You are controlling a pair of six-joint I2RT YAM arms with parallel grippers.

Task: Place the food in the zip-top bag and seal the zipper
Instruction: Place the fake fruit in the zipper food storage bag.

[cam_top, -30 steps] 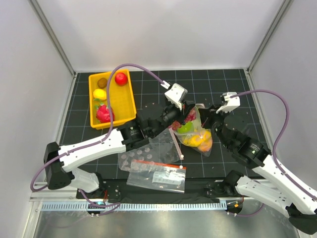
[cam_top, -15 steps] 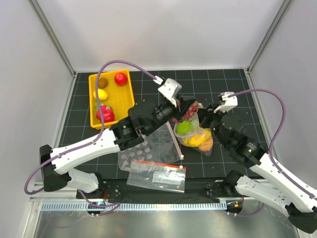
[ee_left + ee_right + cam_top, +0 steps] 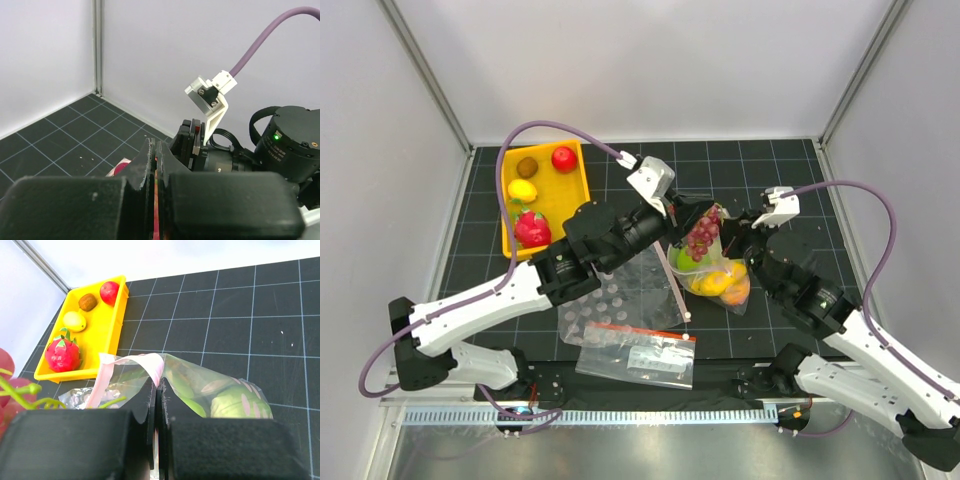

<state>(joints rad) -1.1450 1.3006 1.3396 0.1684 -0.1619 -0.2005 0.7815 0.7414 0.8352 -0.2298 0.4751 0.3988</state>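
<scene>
The zip-top bag hangs from my right gripper at mid table. It holds a green fruit and yellow and orange pieces, with a bunch of red grapes at its mouth. My right gripper is shut on the pink zipper edge, and a green fruit shows through the plastic. My left gripper is shut on the stem of the red grapes. The pink strip on the mat is the edge of the bubble sheet.
A yellow tray at the back left holds a red apple, a brown fruit, a lemon and a dragon fruit. A bubble sheet and a printed red-banded bag lie in front.
My left arm has risen a little, lifting the grapes. The grapes show more plainly now. The right gripper has barely moved.
</scene>
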